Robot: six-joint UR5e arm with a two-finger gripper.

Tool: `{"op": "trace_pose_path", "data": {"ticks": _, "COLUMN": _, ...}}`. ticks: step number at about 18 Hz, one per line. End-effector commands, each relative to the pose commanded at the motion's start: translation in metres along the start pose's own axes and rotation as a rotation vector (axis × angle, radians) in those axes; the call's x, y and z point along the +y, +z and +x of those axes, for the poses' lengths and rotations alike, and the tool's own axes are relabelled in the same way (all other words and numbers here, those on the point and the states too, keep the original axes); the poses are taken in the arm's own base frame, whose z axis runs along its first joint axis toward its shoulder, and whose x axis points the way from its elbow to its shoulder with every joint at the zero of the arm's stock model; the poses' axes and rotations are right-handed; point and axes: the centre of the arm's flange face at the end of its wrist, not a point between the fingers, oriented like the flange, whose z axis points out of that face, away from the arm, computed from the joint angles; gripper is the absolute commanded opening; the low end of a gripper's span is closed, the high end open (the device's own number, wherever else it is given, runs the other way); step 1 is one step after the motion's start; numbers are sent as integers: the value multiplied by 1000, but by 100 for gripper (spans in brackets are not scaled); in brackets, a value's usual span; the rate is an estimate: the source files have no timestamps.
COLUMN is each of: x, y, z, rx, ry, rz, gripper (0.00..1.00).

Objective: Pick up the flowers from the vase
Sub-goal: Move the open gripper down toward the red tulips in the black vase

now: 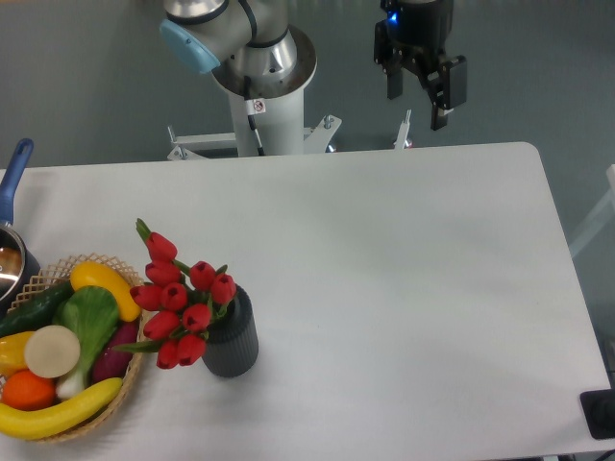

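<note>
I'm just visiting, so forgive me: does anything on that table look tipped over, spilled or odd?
Nothing spilled. The flowers lean left out of the upright vase, toward the basket. The gripper hangs open, far away.

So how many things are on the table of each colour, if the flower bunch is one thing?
Red: 1, the flowers
Dark grey: 1, the vase
Tan: 1, the basket
Blue-handled: 1, the pot
Total: 4, not counting the food in the basket

A white table (pixel 384 288) bears the vase (pixel 233 348), a wicker basket (pixel 86 427) and a pot (pixel 12 274).
</note>
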Motion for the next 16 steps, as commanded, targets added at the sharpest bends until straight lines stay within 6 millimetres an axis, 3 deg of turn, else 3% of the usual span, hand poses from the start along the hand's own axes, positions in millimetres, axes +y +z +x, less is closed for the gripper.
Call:
{"op": "trace_pose_path", "data": {"ticks": 8, "x": -4, "y": 9, "z": 4, "rx": -1, "ry": -23, "rz": 58, "gripper": 100}}
{"op": "trace_pose_path", "data": {"ticks": 16, "x": -21, "y": 22, "z": 8, "rx": -37, "ry": -238, "rz": 173, "gripper": 100}}
